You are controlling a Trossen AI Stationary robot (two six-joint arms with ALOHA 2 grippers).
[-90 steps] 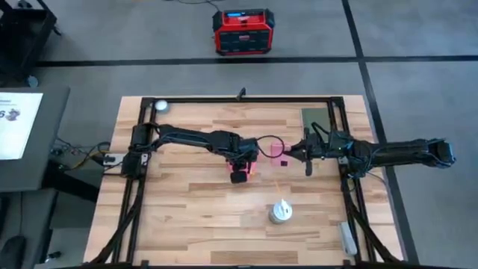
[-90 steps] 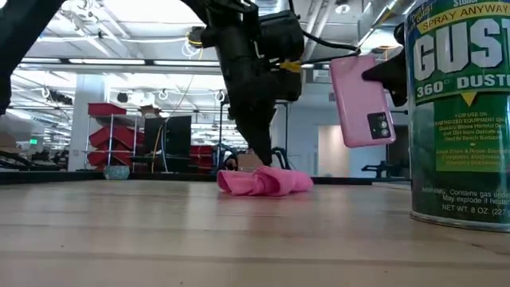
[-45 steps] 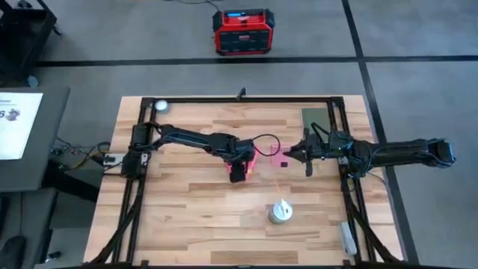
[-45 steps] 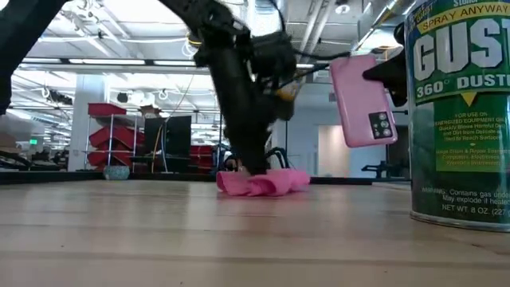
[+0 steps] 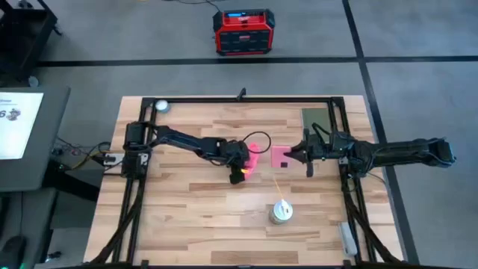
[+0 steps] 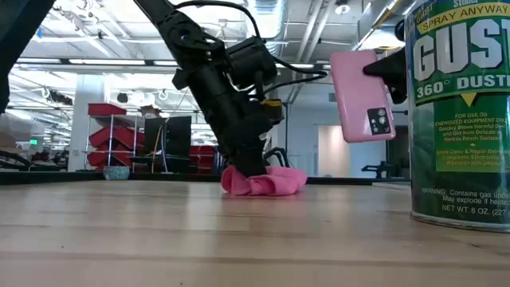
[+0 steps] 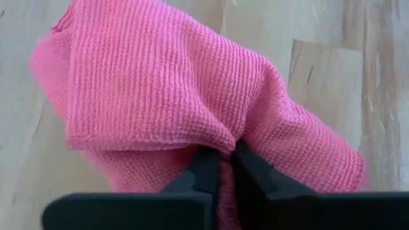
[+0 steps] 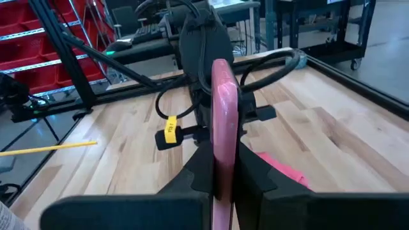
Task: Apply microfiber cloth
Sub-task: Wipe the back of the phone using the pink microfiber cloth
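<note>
left gripper [image 7: 220, 167] is pinched tight on the crumpled microfiber cloth [image 7: 160, 96], which sits bunched on the wooden table [image 5: 187, 202] near the middle. right gripper [image 8: 220, 169] clamps the pink phone [image 6: 362, 96] upright, up off the table.

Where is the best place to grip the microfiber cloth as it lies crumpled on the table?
Grip the raised middle fold of the microfiber cloth from above. It lies bunched on the table, and that ridge gives thin fabric some bulk. The left gripper is shut on such a fold.
</note>
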